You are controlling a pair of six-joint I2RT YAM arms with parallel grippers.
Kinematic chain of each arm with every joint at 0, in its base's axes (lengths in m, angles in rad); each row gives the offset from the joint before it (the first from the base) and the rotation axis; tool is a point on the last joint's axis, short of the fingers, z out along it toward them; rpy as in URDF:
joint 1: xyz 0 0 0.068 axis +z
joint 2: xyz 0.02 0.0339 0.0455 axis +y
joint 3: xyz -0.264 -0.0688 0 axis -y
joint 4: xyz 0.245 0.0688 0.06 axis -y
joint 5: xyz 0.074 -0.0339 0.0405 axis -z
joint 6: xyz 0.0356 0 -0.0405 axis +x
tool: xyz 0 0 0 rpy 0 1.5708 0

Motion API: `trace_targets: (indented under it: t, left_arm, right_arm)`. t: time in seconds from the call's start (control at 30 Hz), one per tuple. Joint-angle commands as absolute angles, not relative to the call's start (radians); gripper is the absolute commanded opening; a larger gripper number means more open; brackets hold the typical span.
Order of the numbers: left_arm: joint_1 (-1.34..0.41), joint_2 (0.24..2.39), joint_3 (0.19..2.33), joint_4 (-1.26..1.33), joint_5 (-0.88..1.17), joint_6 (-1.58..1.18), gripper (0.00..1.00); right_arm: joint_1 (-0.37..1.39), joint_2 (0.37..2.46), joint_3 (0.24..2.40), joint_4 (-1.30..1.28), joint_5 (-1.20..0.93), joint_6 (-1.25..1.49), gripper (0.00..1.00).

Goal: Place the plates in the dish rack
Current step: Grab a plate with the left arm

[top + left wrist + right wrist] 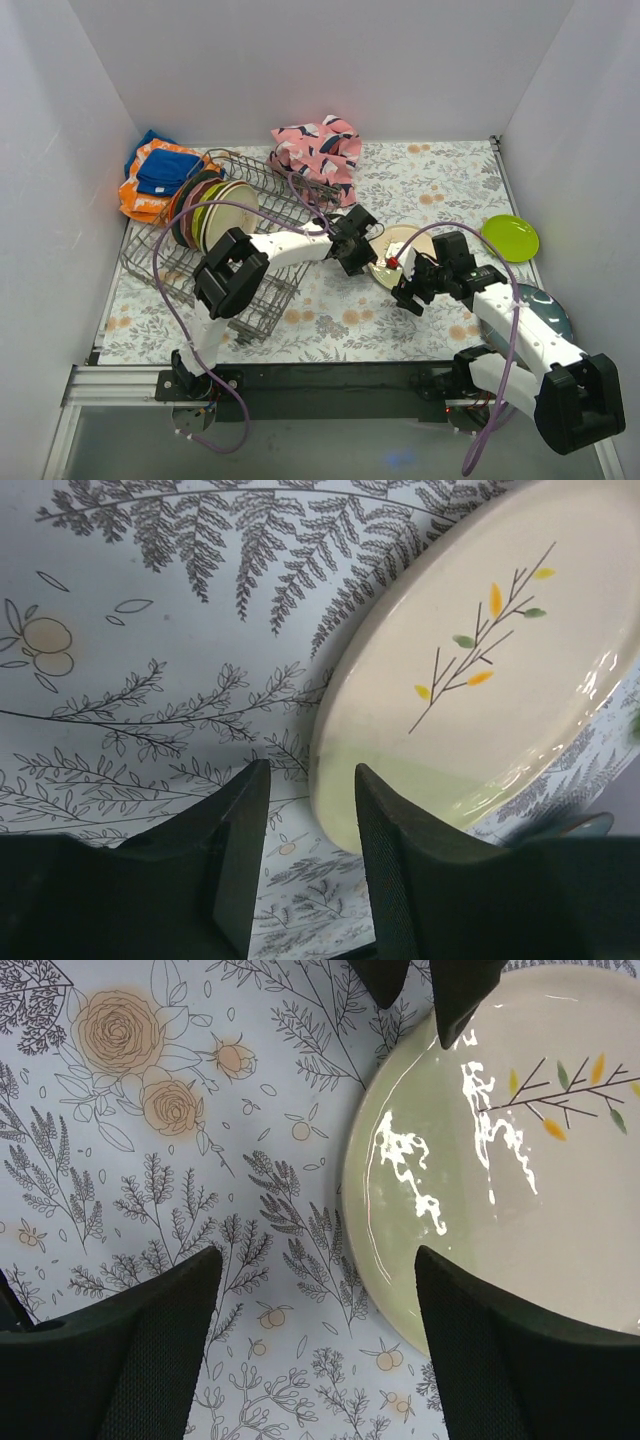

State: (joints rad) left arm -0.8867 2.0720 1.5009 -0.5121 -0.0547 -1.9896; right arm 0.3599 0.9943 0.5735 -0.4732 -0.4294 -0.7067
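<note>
Cream plate (412,245) lies flat on the floral cloth (440,180), right of the dish rack (150,262). The left gripper (358,252) is at its left rim and the right gripper (410,292) at its near edge.

From the left wrist, the jaws are narrowly parted with the glossy rim in the gap — not yet pinched.

From the right wrist, the jaws are wide and straddle the rim. The plate is round, glazed and probably slippery. The rack lies on the left arm's side.

No readable text, label, brand, number or sign shows on anything in these views.
</note>
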Motion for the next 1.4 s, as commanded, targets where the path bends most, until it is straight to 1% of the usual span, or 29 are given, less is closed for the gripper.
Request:
trace_targets:
  t: [0.0, 0.07, 0.27, 0.57, 0.83, 0.9, 0.93, 1.0, 1.03, 1.07, 1.37]
  left_arm:
    - [-0.896, 2.082, 1.522, -0.557, -0.110, -2.034, 0.37]
    - [-0.897, 2.089, 1.528, -0.557, -0.110, -2.028, 0.37]
    - [-0.919, 2.129, 1.581, -0.597, -0.136, -2.008, 0.38]
    - [-0.936, 2.184, 1.643, -0.655, -0.167, -1.997, 0.39]
    - [-0.949, 2.246, 1.724, -0.733, -0.233, -1.965, 0.36]
    - [-0.953, 2.255, 1.744, -0.752, -0.242, -1.951, 0.34]
    - [-0.954, 2.261, 1.749, -0.752, -0.244, -1.947, 0.29]
    - [-0.956, 2.267, 1.747, -0.752, -0.241, -1.937, 0.16]
    - [-0.957, 2.269, 1.749, -0.752, -0.235, -1.936, 0.14]
    - [-0.957, 2.267, 1.750, -0.752, -0.235, -1.931, 0.00]
    - [-0.960, 2.201, 1.776, -0.744, -0.222, -1.907, 0.00]
  right_arm:
    - [0.354, 1.012, 0.600, -0.448, -0.468, -0.701, 0.81]
    - [0.356, 1.014, 0.598, -0.446, -0.469, -0.704, 0.79]
    - [0.356, 0.982, 0.586, -0.431, -0.471, -0.698, 0.79]
    - [0.354, 0.989, 0.577, -0.414, -0.440, -0.684, 0.80]
    - [0.356, 1.011, 0.581, -0.410, -0.430, -0.689, 0.80]
    - [0.356, 1.011, 0.581, -0.411, -0.431, -0.693, 0.80]
    - [0.356, 1.009, 0.581, -0.411, -0.431, -0.704, 0.80]
    - [0.354, 1.006, 0.577, -0.413, -0.443, -0.722, 0.80]
    - [0.354, 1.005, 0.575, -0.417, -0.445, -0.741, 0.80]
    - [0.356, 1.002, 0.574, -0.417, -0.446, -0.753, 0.80]
    - [0.376, 1.011, 0.560, -0.387, -0.388, -0.836, 0.81]
